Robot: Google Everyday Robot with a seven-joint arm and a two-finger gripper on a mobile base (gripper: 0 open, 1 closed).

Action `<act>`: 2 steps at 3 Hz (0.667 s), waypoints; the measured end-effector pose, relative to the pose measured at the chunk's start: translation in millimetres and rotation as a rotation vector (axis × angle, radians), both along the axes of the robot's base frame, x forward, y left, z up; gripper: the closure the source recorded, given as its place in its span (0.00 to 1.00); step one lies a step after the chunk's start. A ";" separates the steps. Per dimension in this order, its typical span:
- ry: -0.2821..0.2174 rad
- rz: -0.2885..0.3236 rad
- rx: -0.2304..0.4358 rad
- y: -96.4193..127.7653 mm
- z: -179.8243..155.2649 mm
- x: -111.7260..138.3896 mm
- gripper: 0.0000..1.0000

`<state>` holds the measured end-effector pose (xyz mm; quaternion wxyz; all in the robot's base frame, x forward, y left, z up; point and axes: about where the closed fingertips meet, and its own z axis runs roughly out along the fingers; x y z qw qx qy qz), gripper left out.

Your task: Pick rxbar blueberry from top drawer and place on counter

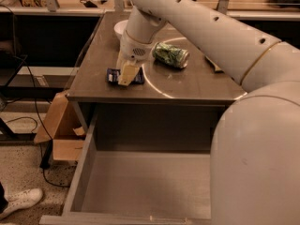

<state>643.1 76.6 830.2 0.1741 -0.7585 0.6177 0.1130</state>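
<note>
On the floor at the far left we see a white shoe (pixel 19 201), and just right of it an open cardboard box (pixel 60 134) leaning against the table's left leg, with a dark cable trailing past it. Next comes the top drawer (pixel 140 184), pulled far out toward us below the tabletop, its flat grey bottom and low sides in full view. Above it stretches the counter (pixel 192 84), with a bright arc of a light ring reflected on its surface. Near the counter's front left part lies the rxbar blueberry (pixel 112 76), flat on the tabletop, its dark wrapper showing on either side of the gripper (pixel 127 75). The gripper points down from above and sits right on top of the bar, covering its middle; we cannot tell whether it grips the bar or has let it go. Behind the gripper, toward the back of the counter, a white bowl (pixel 120 28) peeks out from beside the wrist. Just right of the gripper a crushed green can (pixel 171 55) lies on its side, apart from the bar. Farther right, a small flat object (pixel 213 65) shows at the edge of the arm (pixel 220 32), mostly hidden. The arm's pale bulk fills the right side of the view, crossing over the counter's back right corner and the drawer's right half.
</note>
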 end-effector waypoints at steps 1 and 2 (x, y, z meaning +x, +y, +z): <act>0.000 0.000 0.000 0.0 0.0 0.0 0.00; 0.000 0.000 0.000 0.0 -0.1 0.0 0.00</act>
